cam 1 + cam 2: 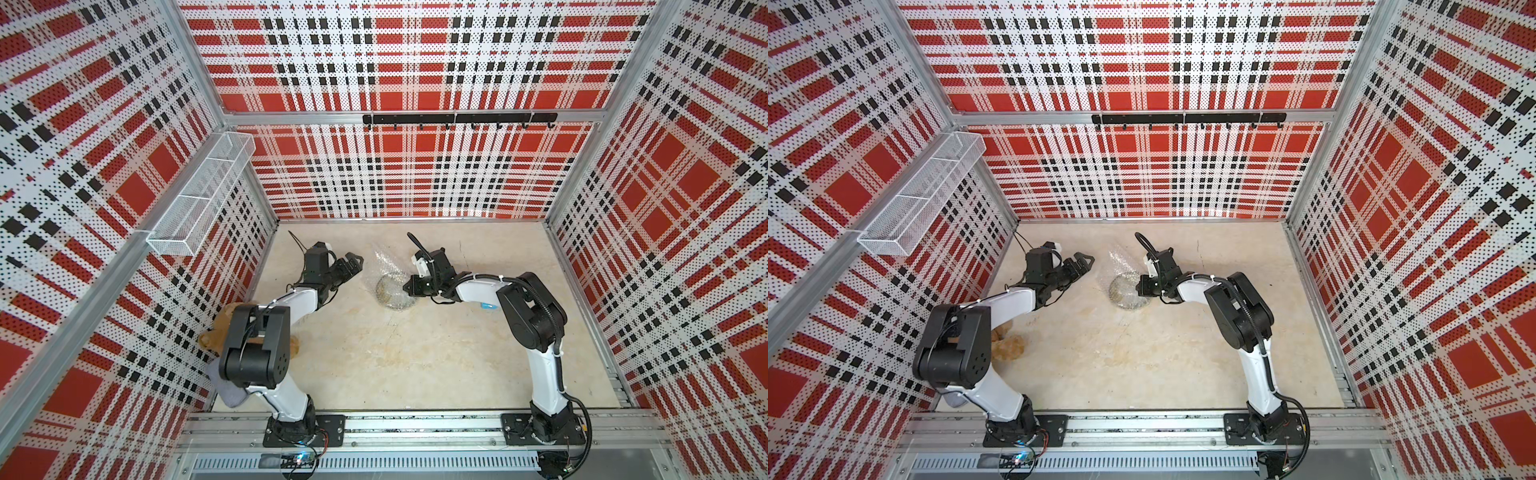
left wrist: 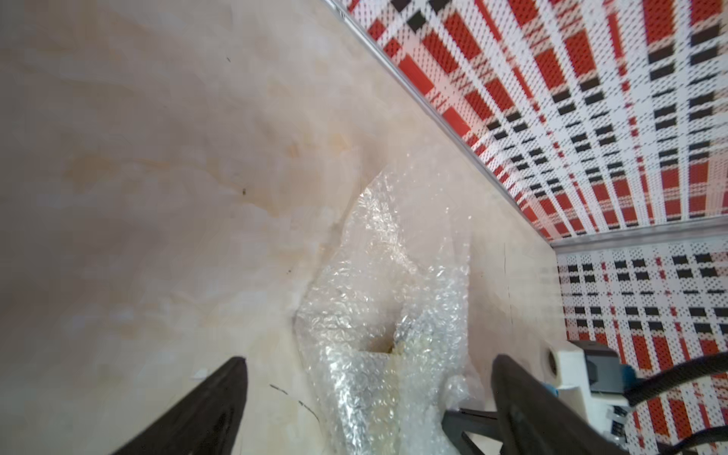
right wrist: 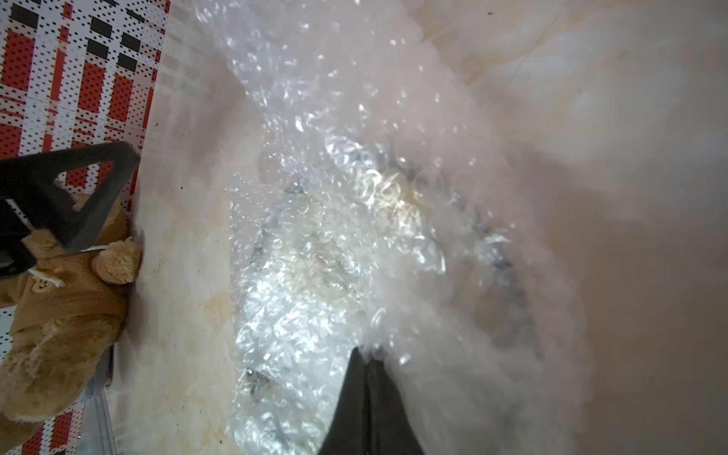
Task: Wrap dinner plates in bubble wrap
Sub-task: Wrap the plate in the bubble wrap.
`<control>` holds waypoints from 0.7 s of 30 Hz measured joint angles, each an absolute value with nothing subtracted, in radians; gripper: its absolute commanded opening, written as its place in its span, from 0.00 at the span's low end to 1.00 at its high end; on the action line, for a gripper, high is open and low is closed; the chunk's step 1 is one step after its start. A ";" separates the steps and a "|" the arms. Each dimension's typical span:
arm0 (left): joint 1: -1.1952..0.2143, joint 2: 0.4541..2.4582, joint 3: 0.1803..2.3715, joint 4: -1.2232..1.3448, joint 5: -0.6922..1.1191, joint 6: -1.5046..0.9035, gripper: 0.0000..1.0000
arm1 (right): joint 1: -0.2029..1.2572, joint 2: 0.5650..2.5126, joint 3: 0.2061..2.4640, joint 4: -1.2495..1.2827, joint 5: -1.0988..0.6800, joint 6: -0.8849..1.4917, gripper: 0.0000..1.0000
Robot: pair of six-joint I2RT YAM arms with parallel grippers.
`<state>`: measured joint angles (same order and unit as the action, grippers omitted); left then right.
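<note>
- In both top views the yellow plate (image 1: 388, 293) lies flat on the table (image 1: 415, 357), toward the back and near the middle. The bubble wrap (image 1: 384, 259) is draped over it, with a loose end trailing further back.
- From above, the left gripper (image 1: 352, 262) hangs just left of the wrap, clear of it, with its fingers spread. The right gripper (image 1: 409, 286) sits at the plate's right edge, but from here I cannot tell whether its jaws meet.
- Only the top views show the wire basket (image 1: 199, 195) on the side panel, a grey cloth (image 1: 224, 392) by the left arm's base, and a blue object (image 1: 488, 306) half hidden under the right arm. A tan plush toy (image 1: 1009, 347) lies beside the left arm.
- The left wrist view settles the left gripper (image 2: 368, 360): its two dark fingers (image 2: 224, 394) stand wide apart and hold nothing. The crumpled wrap (image 2: 378, 275) lies beyond them on the table. Here the plate shows only as a yellow sliver (image 2: 394, 347) in a gap between folds.
- The right wrist view settles the right gripper (image 3: 364, 356): its fingers are pressed together, nipping an edge of the wrap (image 3: 307, 256). The plate (image 3: 398, 197) shows through the bubbles, its dark rim a blurred arc.
- That view also catches one finger (image 3: 94, 189) of the left gripper, with the plush toy (image 3: 59, 299) behind it.
</note>
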<state>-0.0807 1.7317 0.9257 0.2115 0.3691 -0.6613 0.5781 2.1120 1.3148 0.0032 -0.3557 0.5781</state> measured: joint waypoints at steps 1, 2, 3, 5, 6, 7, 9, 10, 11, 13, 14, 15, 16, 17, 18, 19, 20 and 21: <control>-0.088 1.780 0.977 0.199 0.383 -0.633 0.98 | 0.579 2.112 1.321 -0.008 -0.353 0.561 0.00; -0.099 1.827 1.036 0.185 0.386 -0.597 0.98 | 0.580 2.112 1.328 -0.022 -0.350 0.543 0.00; -0.109 1.860 1.084 0.175 0.388 -0.568 0.98 | 0.580 2.112 1.333 -0.032 -0.347 0.531 0.00; -0.130 1.939 1.201 0.153 0.395 -0.482 0.98 | 0.581 2.112 1.342 -0.048 -0.345 0.508 0.00; -0.134 1.965 1.243 0.147 0.403 -0.453 0.98 | 0.581 2.112 1.346 -0.056 -0.344 0.501 0.00; -0.138 2.001 1.297 0.140 0.415 -0.414 0.98 | 0.581 2.112 1.351 -0.064 -0.343 0.494 0.00; -0.139 2.060 1.382 0.122 0.437 -0.363 0.98 | 0.581 2.112 1.357 -0.070 -0.343 0.487 0.00; -0.134 2.099 1.434 0.108 0.443 -0.333 0.98 | 0.581 2.112 1.357 -0.071 -0.343 0.486 0.00; -0.128 2.133 1.478 0.091 0.448 -0.309 0.98 | 0.581 2.112 1.357 -0.072 -0.343 0.486 0.00; -0.112 2.205 1.576 0.037 0.466 -0.262 0.98 | 0.581 2.112 1.357 -0.073 -0.343 0.487 0.00; -0.107 2.245 1.629 0.006 0.478 -0.238 0.98 | 0.581 2.112 1.357 -0.073 -0.343 0.487 0.00; -0.104 2.279 1.676 -0.024 0.491 -0.216 0.98 | 0.581 2.112 1.357 -0.073 -0.344 0.487 0.00; -0.100 2.310 1.716 -0.056 0.495 -0.194 0.98 | 0.580 2.112 1.357 -0.073 -0.344 0.488 0.00; -0.099 2.334 1.743 -0.081 0.493 -0.175 0.98 | 0.580 2.112 1.357 -0.073 -0.344 0.488 0.00; -0.099 2.354 1.761 -0.103 0.492 -0.158 0.99 | 0.580 2.112 1.356 -0.073 -0.344 0.489 0.00; -0.103 2.368 1.770 -0.121 0.492 -0.147 0.96 | 0.580 2.112 1.356 -0.073 -0.345 0.490 0.00; -0.106 2.379 1.774 -0.135 0.495 -0.142 0.91 | 0.580 2.112 1.356 -0.073 -0.345 0.491 0.00; -0.108 2.389 1.776 -0.149 0.506 -0.137 0.83 | 0.580 2.112 1.355 -0.073 -0.346 0.492 0.00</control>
<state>-0.1081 2.3890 1.7760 -0.1486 0.5064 -0.1371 0.5804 2.1120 1.3552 -0.0727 -0.3458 0.4915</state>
